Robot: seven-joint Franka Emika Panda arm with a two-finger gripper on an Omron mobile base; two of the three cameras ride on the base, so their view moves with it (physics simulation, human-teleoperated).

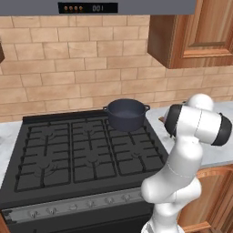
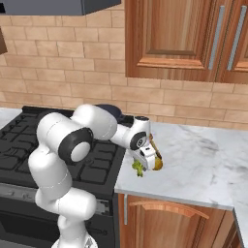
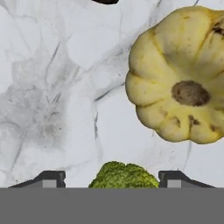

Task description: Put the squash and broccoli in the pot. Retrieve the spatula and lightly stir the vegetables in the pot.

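The arm reaches low over the marble desk just right of the stove, because both vegetables lie there, well apart from the pot on the stove's back right burner. The squash sits on the desk beside the broccoli, close but seemingly not touching. The claw stands apart, its tips on either side of the broccoli and seemingly clear of it, so it holds nothing yet. Judging by this straddle, the broccoli is the first pick. The pot looks empty.
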